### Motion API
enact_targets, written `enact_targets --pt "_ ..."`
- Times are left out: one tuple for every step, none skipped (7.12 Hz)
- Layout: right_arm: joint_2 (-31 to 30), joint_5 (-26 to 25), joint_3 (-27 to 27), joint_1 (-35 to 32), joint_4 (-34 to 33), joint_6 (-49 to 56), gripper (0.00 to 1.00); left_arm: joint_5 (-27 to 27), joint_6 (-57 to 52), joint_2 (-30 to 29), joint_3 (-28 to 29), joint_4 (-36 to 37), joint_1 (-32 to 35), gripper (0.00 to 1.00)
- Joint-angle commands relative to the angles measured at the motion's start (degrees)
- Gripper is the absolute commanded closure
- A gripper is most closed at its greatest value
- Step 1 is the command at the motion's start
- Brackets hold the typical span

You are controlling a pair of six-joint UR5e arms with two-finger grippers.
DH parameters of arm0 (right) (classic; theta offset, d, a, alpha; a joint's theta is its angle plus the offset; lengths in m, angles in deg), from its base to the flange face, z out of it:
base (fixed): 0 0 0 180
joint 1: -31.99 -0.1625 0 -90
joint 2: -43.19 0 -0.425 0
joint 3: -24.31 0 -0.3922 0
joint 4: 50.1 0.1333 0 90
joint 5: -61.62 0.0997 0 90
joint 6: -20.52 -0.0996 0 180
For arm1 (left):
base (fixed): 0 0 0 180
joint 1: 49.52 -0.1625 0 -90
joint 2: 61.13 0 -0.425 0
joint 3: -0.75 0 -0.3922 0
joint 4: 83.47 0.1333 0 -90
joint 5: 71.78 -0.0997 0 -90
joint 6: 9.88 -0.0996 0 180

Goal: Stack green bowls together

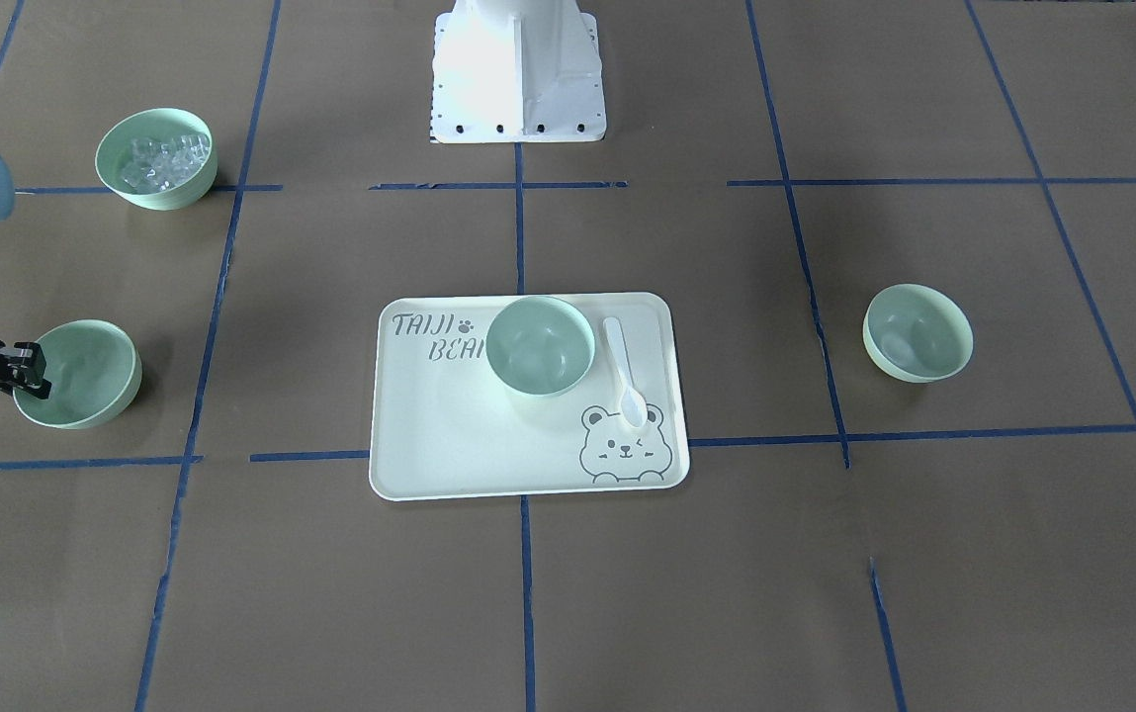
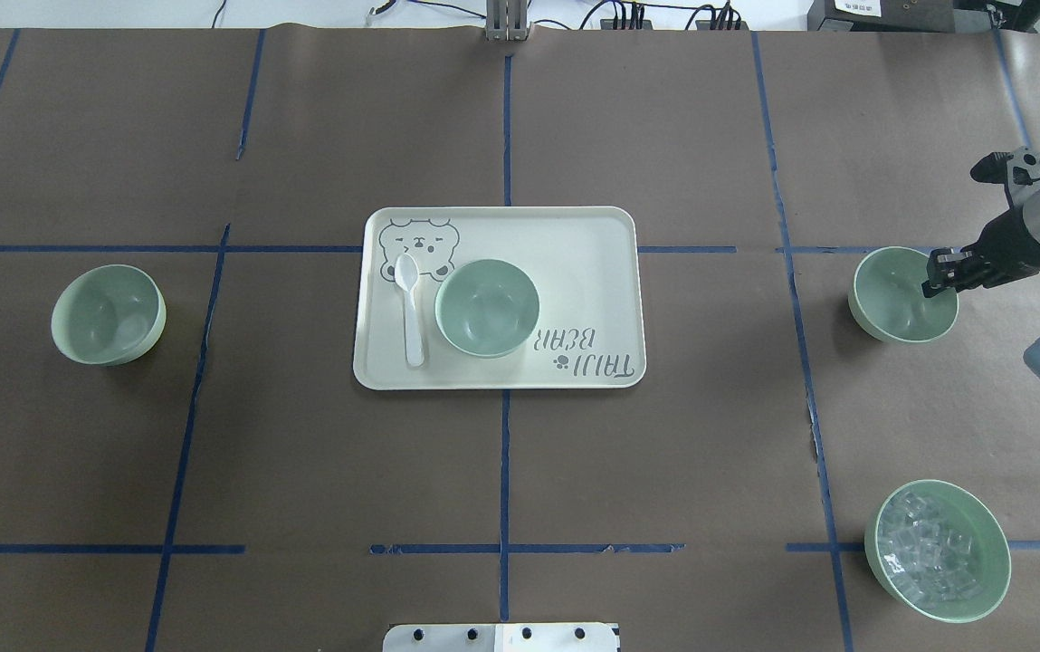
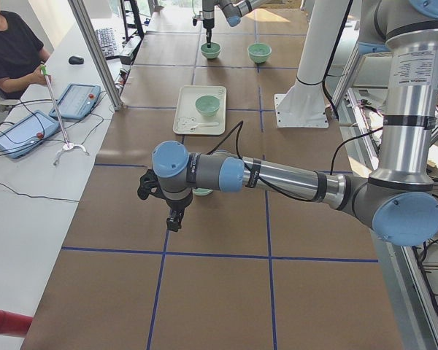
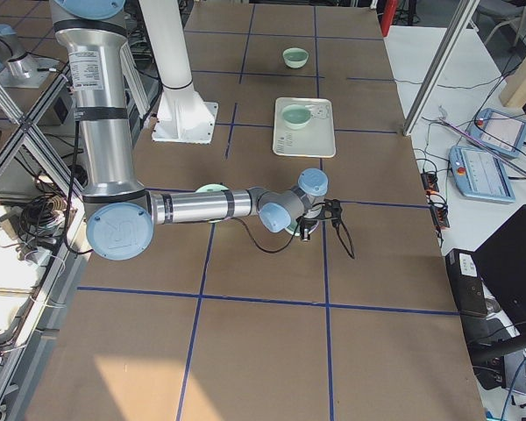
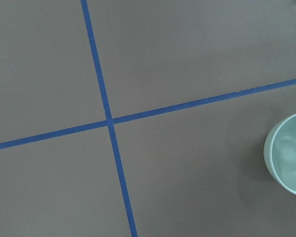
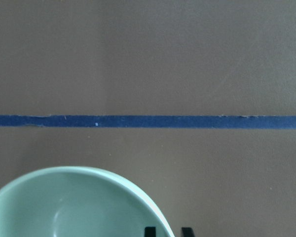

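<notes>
Three plain green bowls show. One (image 2: pixel 487 307) stands on the cream tray (image 2: pixel 592 272). One (image 2: pixel 108 314) stands on the table at my left and shows at the right edge of the left wrist view (image 5: pixel 288 158). One (image 2: pixel 904 294) is at my right. My right gripper (image 2: pixel 933 276) is at this bowl's rim; in the right wrist view its fingertips (image 6: pixel 149 231) straddle the rim (image 6: pixel 113 197) closely, closing on it. My left gripper (image 3: pixel 174 221) hangs above the table near the left bowl; I cannot tell whether it is open.
A like green bowl with clear ice cubes (image 2: pixel 938 551) stands near the robot on the right. A white spoon (image 2: pixel 409 303) lies on the tray beside the bowl. Blue tape lines (image 2: pixel 504 471) cross the brown table. The robot's white base (image 1: pixel 518 69) is at the near edge.
</notes>
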Motion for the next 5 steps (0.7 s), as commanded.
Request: enact_targets --pt "0.27 3.22 3.18 -0.12 -0.70 -0.42 1.00 0.00 0.00 0.09 -0.07 -0.01 0.00 0.00" --pt "1.15 3.68 5.90 -0.04 -2.44 -4.16 1.00 0.00 0.00 0.09 -0.16 -0.01 0.00 0.00" --pt "4.81 3.33 8.54 1.18 -3.50 -13.42 1.00 0.00 0.00 0.09 -0.16 0.07 0.00 0.00" --pt "6.76 1.33 11.87 5.80 -3.60 -23.26 1.00 0.00 0.00 0.09 -0.25 0.08 0.00 0.00" --pt "10.43 -2.52 13.30 9.94 -4.04 -30.49 1.00 0.00 0.00 0.09 -0.16 0.08 0.00 0.00"
